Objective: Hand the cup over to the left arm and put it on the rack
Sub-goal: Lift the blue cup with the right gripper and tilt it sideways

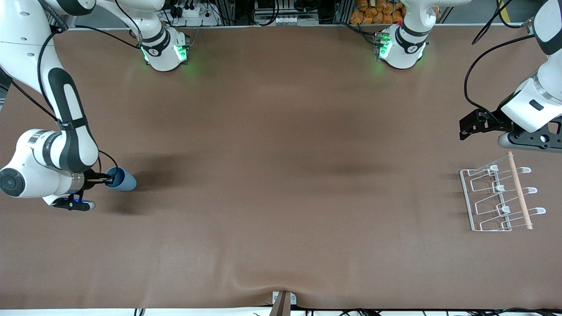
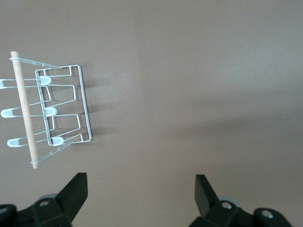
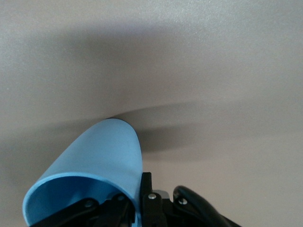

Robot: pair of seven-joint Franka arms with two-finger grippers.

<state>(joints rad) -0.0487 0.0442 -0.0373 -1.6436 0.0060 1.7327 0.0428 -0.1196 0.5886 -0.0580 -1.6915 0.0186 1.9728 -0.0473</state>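
Note:
The light-blue cup [image 1: 124, 180] sits on the brown table at the right arm's end. My right gripper [image 1: 108, 178] is shut on its rim. In the right wrist view one finger is inside the cup's [image 3: 102, 156] mouth and the other is outside, so my right gripper [image 3: 135, 201] pinches the wall. The white wire rack [image 1: 500, 198] with its wooden dowel [image 1: 520, 191] lies at the left arm's end. My left gripper [image 1: 469, 126] hangs open above the table beside the rack, empty. Its wrist view shows the rack [image 2: 64, 111] and my left gripper [image 2: 140, 189] with its fingers wide apart.
The two arm bases [image 1: 164, 50] [image 1: 400, 48] stand along the edge farthest from the front camera, with cables and clutter past it. A small bracket [image 1: 282, 302] sits at the edge nearest that camera. Bare brown mat [image 1: 285, 175] lies between cup and rack.

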